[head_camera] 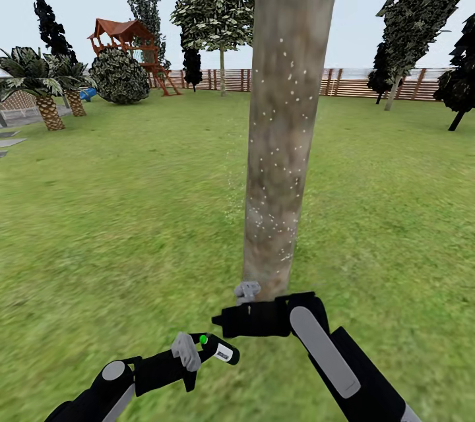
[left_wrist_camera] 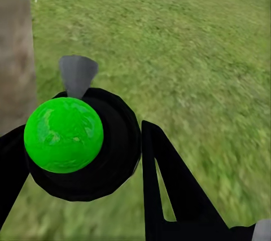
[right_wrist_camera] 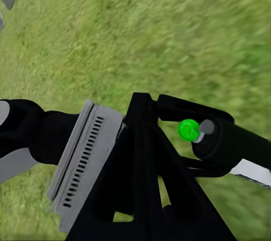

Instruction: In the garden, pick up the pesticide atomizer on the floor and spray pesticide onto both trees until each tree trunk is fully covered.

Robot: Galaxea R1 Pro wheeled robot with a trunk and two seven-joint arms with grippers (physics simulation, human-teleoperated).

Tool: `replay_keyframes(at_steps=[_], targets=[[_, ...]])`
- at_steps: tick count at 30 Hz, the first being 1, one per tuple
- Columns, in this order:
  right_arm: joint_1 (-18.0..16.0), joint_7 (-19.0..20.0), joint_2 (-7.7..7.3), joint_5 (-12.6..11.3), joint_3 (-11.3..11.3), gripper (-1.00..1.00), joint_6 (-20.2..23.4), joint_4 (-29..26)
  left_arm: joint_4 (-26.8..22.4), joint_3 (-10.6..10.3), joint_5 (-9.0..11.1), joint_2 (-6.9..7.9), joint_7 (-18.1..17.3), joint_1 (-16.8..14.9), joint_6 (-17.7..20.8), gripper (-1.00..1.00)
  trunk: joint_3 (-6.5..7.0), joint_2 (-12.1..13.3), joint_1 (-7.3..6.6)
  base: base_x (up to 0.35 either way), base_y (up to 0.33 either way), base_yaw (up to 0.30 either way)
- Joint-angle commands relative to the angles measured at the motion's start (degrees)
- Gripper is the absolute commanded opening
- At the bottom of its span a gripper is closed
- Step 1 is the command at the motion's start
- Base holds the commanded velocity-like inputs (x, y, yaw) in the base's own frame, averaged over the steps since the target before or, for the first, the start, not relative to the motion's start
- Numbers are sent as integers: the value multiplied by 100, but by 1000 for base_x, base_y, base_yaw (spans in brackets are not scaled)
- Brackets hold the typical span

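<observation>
From the head view, a thick straight trunk of mottled grey-brown bark (head_camera: 287, 119) rises just ahead of both arms, dotted with tiny white specks of pesticide (head_camera: 274, 171) over its middle and lower stretch. Low down, the left end effector (head_camera: 198, 351) is closed around a small slim dark bottle with a pale label stripe (head_camera: 218, 348); the label carries dark marks too small to read, and a bright green ball sits on the bottle's top. The right end effector (head_camera: 248, 291) hangs close by the trunk's base, and I cannot tell whether its fingers are parted. Far off stand a horizontal-slat wooden fence (head_camera: 369, 82) and a wooden playhouse with a red roof (head_camera: 128, 39). The left wrist view looks straight down on that green ball, trunk at the edge. The right wrist view catches the bottle from the side over green grass lawn (right_wrist_camera: 169, 26).
</observation>
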Motion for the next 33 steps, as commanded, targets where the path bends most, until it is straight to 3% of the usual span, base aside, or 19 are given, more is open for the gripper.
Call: replay_keyframes(at_steps=[1,13,19,33], targets=[[-6,-60,-4,-60,13,-100,6,35,0,-16,36,6,13,-6,-7,-100,-5,-3,-1,0,0,0],[-6,-64,-8,-40,10,-100,6,119,0,-16,36,2,15,-5,-13,-100,-5,-3,-1,0,0,0],[-6,-401,-4,-61,11,-100,6,115,2,-16,36,-3,15,-6,-14,-100,-5,-3,-1,0,0,0],[-6,-466,34,-52,17,-100,6,301,4,-16,32,-3,15,-6,-15,-100,-5,-3,-1,0,0,0]])
